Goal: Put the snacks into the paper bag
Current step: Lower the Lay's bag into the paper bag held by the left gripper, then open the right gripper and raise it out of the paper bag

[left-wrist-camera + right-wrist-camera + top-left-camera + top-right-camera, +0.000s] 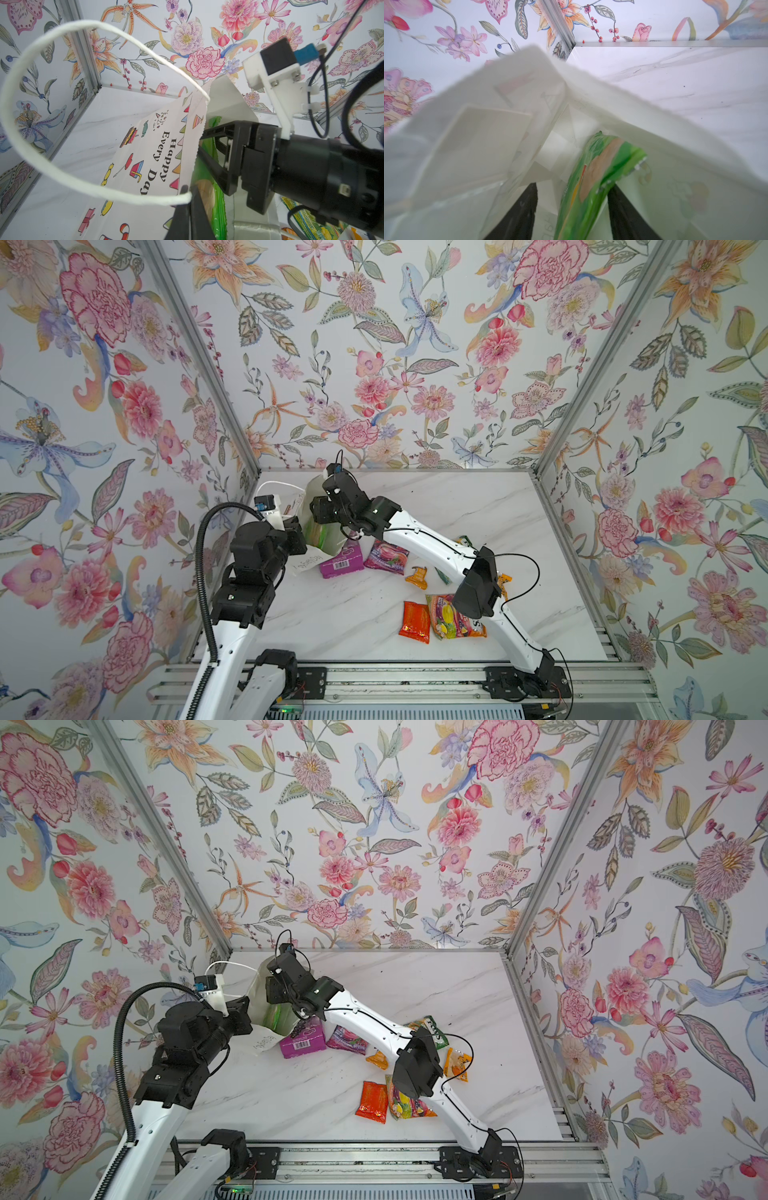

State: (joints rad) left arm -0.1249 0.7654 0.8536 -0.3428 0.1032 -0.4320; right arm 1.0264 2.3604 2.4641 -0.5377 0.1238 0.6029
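My right claw (572, 187) is down inside the paper bag (149, 145), its fingers spread apart, and the green chips bag (596, 172) stands between them. My left claw (190, 193) is clamped on the bag's rim. The bag sits near the back left corner of the desk (457, 510). A purple pack (343, 562) lies just beside it, and an orange sachet (414, 621) lies nearer the front.

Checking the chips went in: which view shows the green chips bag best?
Right wrist view: the green chips bag sits inside the paper bag, close up. Both top views show a sliver; left wrist, an edge.
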